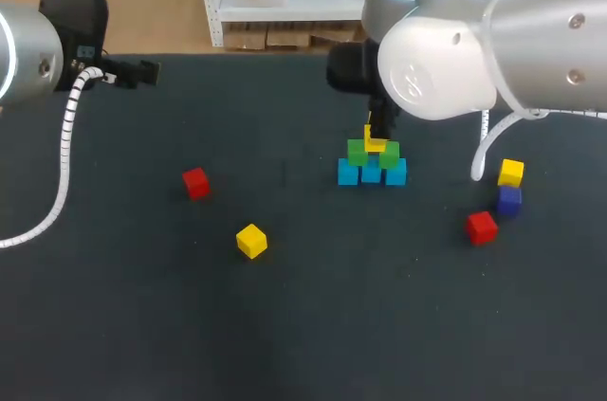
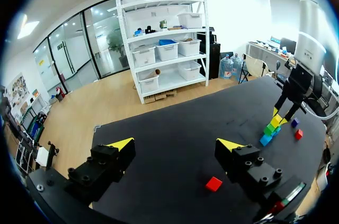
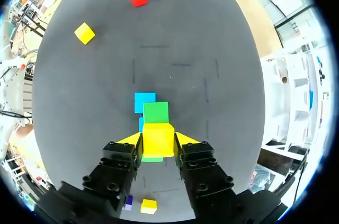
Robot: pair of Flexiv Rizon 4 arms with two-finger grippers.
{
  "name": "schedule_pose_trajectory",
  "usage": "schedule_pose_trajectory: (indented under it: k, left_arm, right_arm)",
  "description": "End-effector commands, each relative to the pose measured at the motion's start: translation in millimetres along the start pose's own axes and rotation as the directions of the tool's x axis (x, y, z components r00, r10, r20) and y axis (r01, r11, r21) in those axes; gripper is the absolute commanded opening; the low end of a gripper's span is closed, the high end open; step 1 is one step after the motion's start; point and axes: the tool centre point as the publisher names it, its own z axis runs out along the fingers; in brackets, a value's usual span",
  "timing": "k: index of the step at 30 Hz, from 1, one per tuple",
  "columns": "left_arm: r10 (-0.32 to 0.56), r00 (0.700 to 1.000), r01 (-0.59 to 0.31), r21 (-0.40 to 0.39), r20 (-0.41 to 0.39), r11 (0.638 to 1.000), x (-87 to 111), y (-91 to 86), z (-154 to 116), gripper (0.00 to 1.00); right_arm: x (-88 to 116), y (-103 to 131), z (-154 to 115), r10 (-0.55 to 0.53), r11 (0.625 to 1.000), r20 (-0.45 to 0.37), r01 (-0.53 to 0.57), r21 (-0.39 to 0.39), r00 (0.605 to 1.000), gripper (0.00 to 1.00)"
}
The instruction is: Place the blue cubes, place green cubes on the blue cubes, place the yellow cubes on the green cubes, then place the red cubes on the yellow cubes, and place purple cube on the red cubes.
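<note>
Three blue cubes (image 1: 371, 173) stand in a row at mid-table, with two green cubes (image 1: 358, 151) on top of them. My right gripper (image 1: 376, 138) comes straight down over this stack, shut on a yellow cube (image 1: 376, 144) that sits at the level of the green cubes' tops. In the right wrist view both fingers press the yellow cube (image 3: 158, 139) from its two sides, above a green cube (image 3: 155, 112) and a blue cube (image 3: 144, 101). My left gripper (image 2: 176, 144) hangs open and empty over the table's far left (image 1: 144, 70), well away from the stack (image 2: 273, 128).
Loose cubes lie around. A red cube (image 1: 195, 182) and a yellow cube (image 1: 251, 241) are left of the stack. To its right are a yellow cube (image 1: 511, 172), a purple cube (image 1: 509, 198) and a red cube (image 1: 481, 227).
</note>
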Motion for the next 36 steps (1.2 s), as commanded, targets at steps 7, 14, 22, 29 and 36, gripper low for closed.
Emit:
schedule_pose_trajectory:
  k: [7, 14, 22, 29, 36]
  left_arm:
    - [0.001, 1.000, -0.001, 0.007, 0.000, 1.000, -0.2, 1.4, 1, 1.00]
    - [0.001, 1.000, -0.001, 0.007, 0.000, 1.000, -0.2, 1.4, 1, 1.00]
    - [0.001, 1.000, -0.001, 0.007, 0.000, 1.000, -0.2, 1.4, 1, 1.00]
    - [0.001, 1.000, -0.001, 0.007, 0.000, 1.000, -0.2, 1.4, 1, 1.00]
    - [0.001, 1.000, -0.001, 0.007, 0.000, 1.000, -0.2, 1.4, 1, 1.00]
  right_arm:
    - [-1, 2, 0, -0.003, 1.000, 0.006, 0.003, -0.002, 1.000, 0.33]
    - [-1, 3, 1, -0.005, 1.000, 0.007, 0.005, -0.004, 1.000, 0.33]
    - [0, 4, -4, 0.014, 1.000, 0.024, -0.014, 0.010, 1.000, 1.00]
    - [15, -3, -30, 0.066, 0.996, 0.054, -0.069, 0.064, 0.996, 1.00]
    - [52, -8, -56, 0.116, 0.988, 0.065, -0.122, 0.098, 0.991, 1.00]
